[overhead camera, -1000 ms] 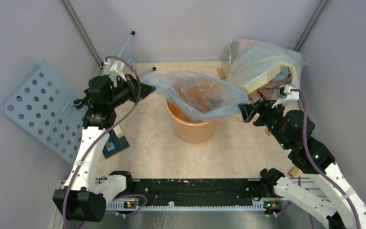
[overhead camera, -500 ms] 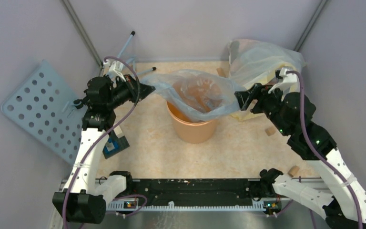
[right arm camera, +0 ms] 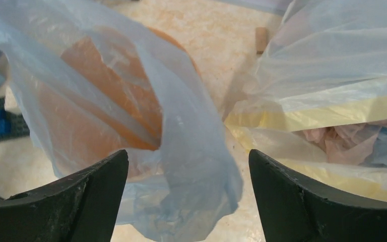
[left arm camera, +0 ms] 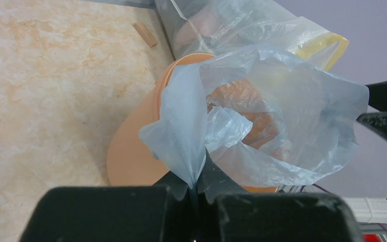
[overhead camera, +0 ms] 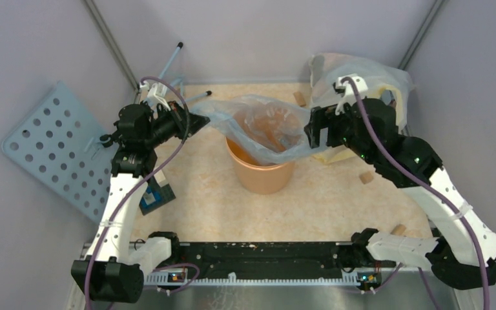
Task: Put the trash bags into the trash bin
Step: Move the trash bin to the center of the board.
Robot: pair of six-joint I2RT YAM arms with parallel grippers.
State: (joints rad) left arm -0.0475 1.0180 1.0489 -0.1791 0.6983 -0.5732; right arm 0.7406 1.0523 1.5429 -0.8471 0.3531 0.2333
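R fingers (overhead camera: 314, 127) swung up+in since prev frame & spread wide, released, straddling right edge of trash bag (overhead camera: 265, 126); L fingers (overhead camera: 200, 121) clenched on its left edge, bag stretched L-R over trash bin (overhead camera: 261, 175) mouth, R nearer loose edge.

Soft, even, bright light fills all three views, leaving only a faint shadow beside the trash bin (left arm camera: 131, 156) (pale sheen on the trash bag (left arm camera: 282, 111)).

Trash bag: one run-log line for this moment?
left gripper: shut on trash bag edge | right gripper: open at trash bag's far side, no grip | trash bag: spread over trash bin mouth
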